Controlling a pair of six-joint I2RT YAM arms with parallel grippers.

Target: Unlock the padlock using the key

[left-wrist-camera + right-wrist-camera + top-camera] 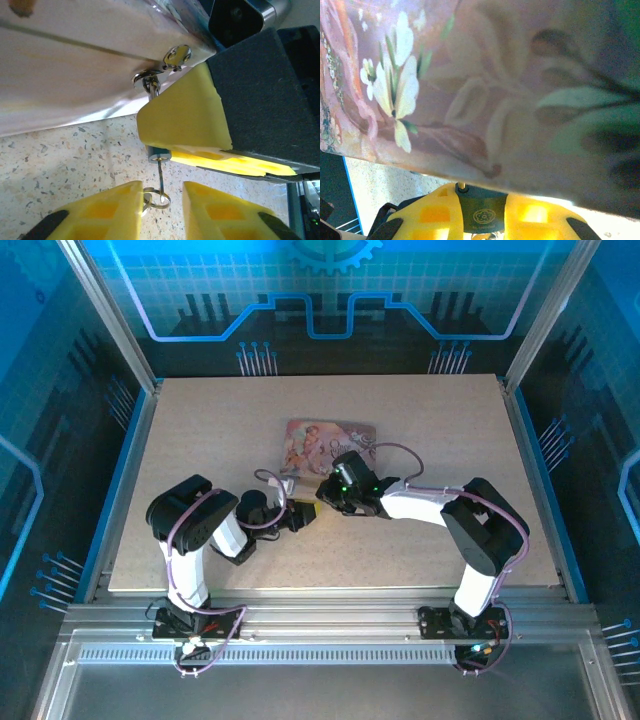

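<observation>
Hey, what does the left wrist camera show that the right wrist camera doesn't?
Left wrist camera: the key seated in the end of the padlock, its ring between the parted yellow fingers of the left gripper, and the metal clasp on the pink tin that the shackle hooks into. Right wrist camera: the tin's flower-printed lid and the padlock's face with its embossed emblem. Both: the right gripper clamped on the padlock beside the tin, over the speckled table.

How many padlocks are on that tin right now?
1: the padlock sits on the pink tin's hasp, clamped in the right gripper. Another could be hidden on the tin's far sides.
</observation>
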